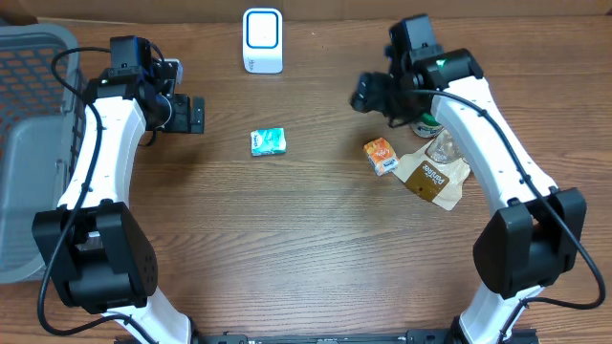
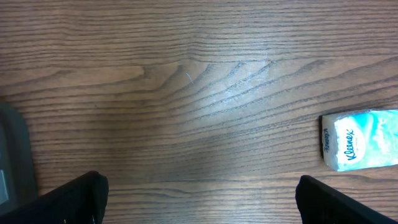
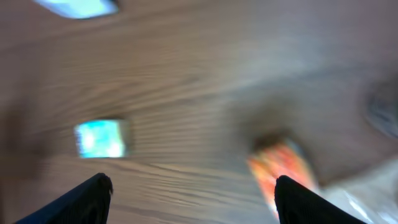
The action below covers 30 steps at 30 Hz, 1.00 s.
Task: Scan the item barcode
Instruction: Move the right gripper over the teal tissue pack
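Observation:
A small teal-and-white Kleenex tissue pack [image 1: 269, 142] lies flat on the wooden table, apart from both grippers. In the left wrist view the tissue pack [image 2: 360, 140] sits at the right edge. An orange packet [image 1: 381, 156] lies to its right, beside a brown pouch [image 1: 435, 177]. The white barcode scanner [image 1: 262, 40] stands at the back centre. My left gripper [image 1: 196, 115] [image 2: 199, 202] is open and empty over bare wood, left of the tissue pack. My right gripper [image 1: 363, 93] [image 3: 193, 193] is open and empty above the table; its view is blurred, showing the tissue pack [image 3: 99, 138] and the orange packet [image 3: 283, 168].
A grey mesh basket [image 1: 29, 143] fills the left edge of the table. A green-topped can [image 1: 426, 124] and a clear plastic item [image 1: 442, 145] lie under the right arm, next to the brown pouch.

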{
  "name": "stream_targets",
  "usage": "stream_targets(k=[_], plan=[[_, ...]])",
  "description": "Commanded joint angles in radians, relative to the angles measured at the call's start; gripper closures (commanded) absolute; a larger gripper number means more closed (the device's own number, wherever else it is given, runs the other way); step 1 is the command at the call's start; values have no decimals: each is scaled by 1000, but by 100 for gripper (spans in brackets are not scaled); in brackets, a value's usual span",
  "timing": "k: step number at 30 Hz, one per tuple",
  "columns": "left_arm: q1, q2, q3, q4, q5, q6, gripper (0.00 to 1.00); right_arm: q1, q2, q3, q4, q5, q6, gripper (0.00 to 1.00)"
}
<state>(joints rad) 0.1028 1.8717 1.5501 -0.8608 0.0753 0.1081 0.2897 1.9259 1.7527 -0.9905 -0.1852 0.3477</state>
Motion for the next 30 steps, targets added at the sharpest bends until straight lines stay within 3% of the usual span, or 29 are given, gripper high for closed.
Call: stream_targets(k=[1,4,12,16,21,26,30], plan=[[2,-8,9,2,11,11,1,50,5,16,65,-105,-53,21],[2,-8,9,2,11,11,1,98,61,16,180,-109,-55,29],[2,-8,10,2,11,11,1,195,232,16,433,-138,-94,31],[2,-8,10,2,11,11,1,226,301,16,512,-122,-95,38],[2,-8,10,2,11,11,1,235,362,16,564,-97,-95,40],[2,-8,10,2,11,11,1,239,391,14,558,-98,-95,51],[2,-8,10,2,11,11,1,257,392,14,558,-96,-95,53]])
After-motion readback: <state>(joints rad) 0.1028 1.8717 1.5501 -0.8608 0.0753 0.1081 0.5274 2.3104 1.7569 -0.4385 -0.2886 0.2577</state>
